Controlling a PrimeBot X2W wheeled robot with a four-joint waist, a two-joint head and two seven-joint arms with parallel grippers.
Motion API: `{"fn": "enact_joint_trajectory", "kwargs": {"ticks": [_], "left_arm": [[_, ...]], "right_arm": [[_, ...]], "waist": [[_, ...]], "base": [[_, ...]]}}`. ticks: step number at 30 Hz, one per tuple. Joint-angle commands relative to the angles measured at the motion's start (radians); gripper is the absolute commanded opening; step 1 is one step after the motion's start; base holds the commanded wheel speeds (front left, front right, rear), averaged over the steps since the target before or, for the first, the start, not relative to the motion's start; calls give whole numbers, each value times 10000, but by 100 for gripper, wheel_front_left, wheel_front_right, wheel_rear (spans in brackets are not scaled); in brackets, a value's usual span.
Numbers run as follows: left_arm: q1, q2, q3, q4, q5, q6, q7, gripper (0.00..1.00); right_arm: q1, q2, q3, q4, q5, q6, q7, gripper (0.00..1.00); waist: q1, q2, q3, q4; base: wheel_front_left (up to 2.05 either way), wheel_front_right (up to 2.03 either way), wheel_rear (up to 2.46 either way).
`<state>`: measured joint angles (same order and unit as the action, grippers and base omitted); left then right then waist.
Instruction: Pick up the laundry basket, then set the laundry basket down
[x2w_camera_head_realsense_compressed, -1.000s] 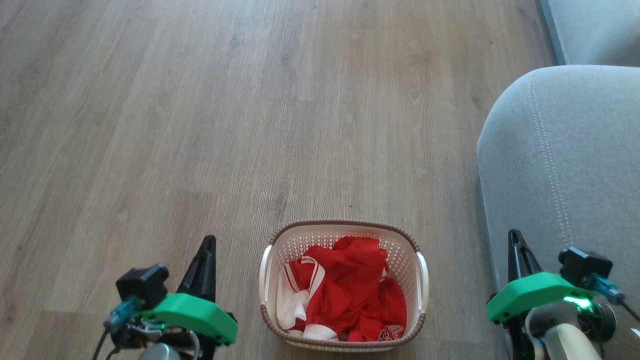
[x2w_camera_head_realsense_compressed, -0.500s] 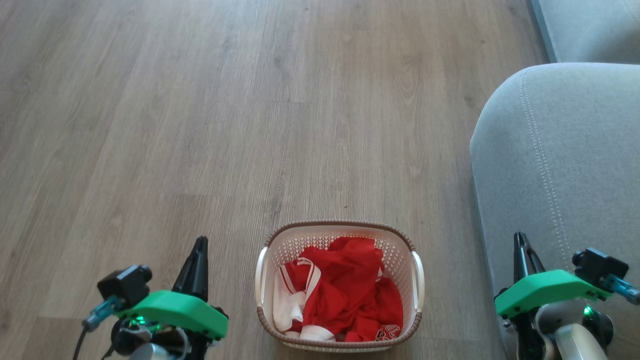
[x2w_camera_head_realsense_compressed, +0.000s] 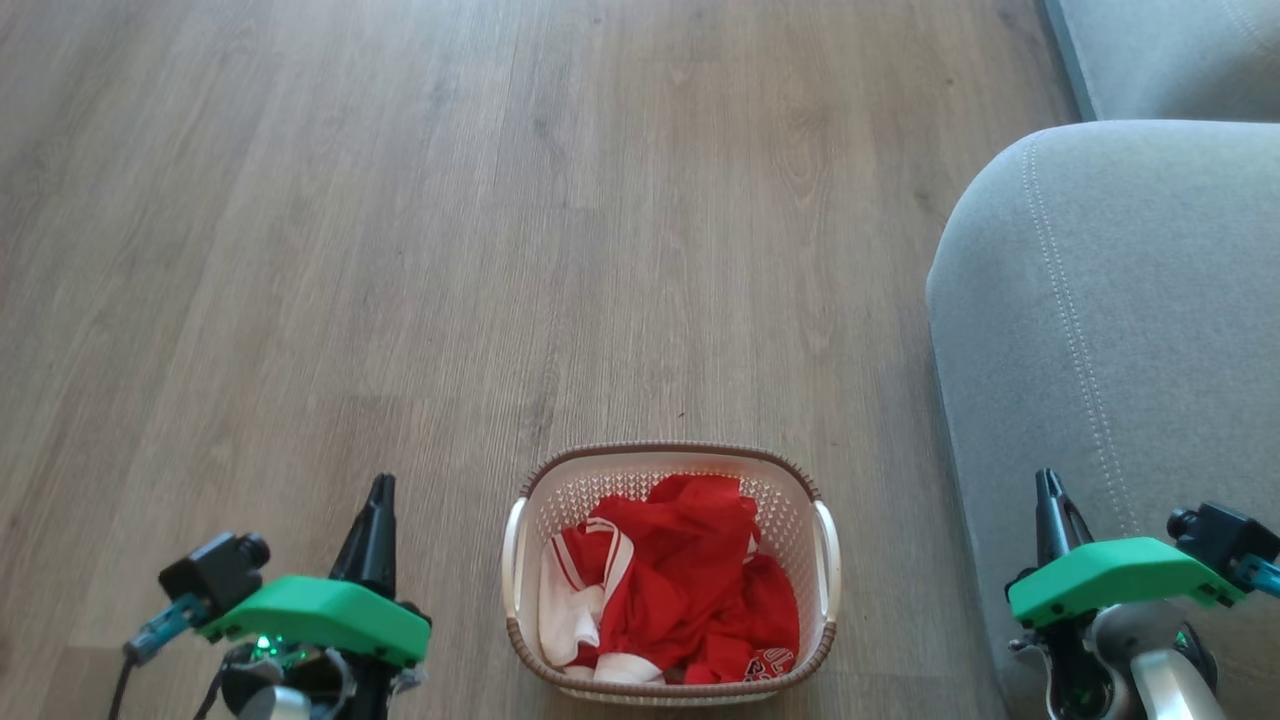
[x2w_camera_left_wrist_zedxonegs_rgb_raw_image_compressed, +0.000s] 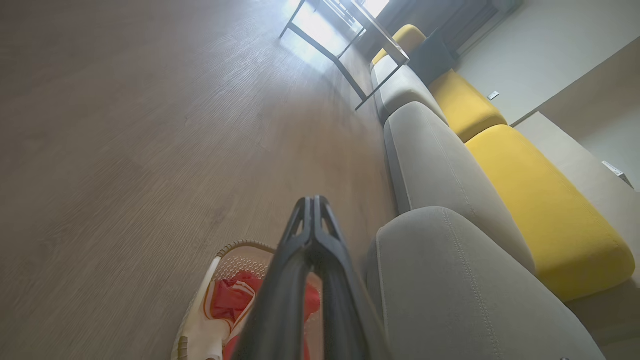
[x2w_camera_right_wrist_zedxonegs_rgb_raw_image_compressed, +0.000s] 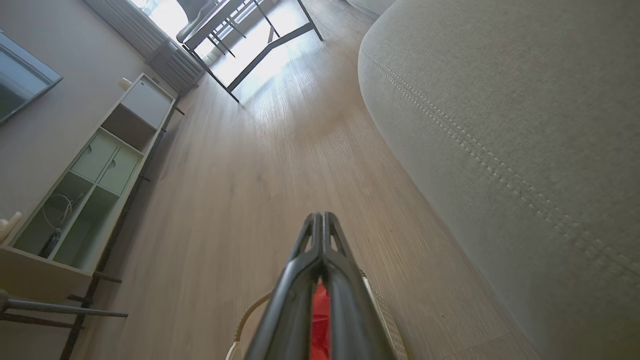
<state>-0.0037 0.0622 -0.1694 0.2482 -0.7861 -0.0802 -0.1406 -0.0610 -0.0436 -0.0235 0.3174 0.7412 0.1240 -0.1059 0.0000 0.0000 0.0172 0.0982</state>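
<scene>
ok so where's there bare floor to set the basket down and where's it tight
Bare wood floor ahead of the laundry basket and to its left, past the left gripper: wide and free. Tight on the right: only a narrow strip between basket and grey sofa, by the right gripper.

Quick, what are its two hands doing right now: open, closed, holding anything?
Left hand: closed, holding nothing.
Right hand: closed, holding nothing.
</scene>
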Motion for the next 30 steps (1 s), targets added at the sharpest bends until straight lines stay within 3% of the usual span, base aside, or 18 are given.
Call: {"fn": "enact_joint_trajectory", "kwargs": {"ticks": [1,30], "left_arm": [[-615,156,299,-259,-248,-92,41,0],[-769,195,1112,-179,-3636,-258,880,0]], "right_arm": [[-431,-67,13,-382,261,27,45,0],[-446,-66,-356,-521,3651,43,910,0]], "waist": [[0,0,-2,-14],[0,0,-58,-404]], "base": [[0,0,0],[0,0,0]]}}
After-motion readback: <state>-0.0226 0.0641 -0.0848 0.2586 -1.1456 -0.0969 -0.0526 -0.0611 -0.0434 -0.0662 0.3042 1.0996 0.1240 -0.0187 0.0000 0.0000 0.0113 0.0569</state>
